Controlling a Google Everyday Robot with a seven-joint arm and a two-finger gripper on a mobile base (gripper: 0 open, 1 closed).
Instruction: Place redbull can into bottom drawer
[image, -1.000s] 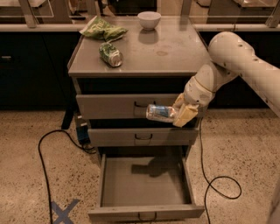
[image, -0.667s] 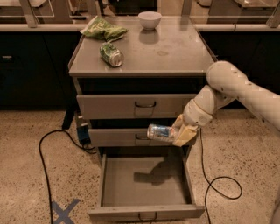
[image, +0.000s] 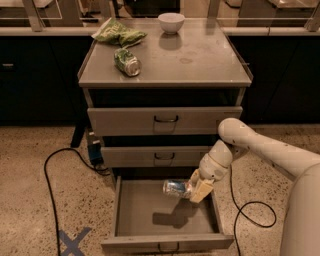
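The redbull can, silver and blue, lies sideways in my gripper, which is shut on its right end. The gripper holds it just above the open bottom drawer, over the right back part of its plain grey floor. The can's shadow falls on the floor below it. My white arm comes in from the right. The two shallower drawers above are closed.
On the cabinet top lie a green can with a silver top, a green chip bag and a white bowl. Black cables run over the floor at left and right. A blue tape cross marks the floor.
My gripper has carried the can down from in front of the top drawer, past the middle drawer, to just above the open bottom drawer's floor.
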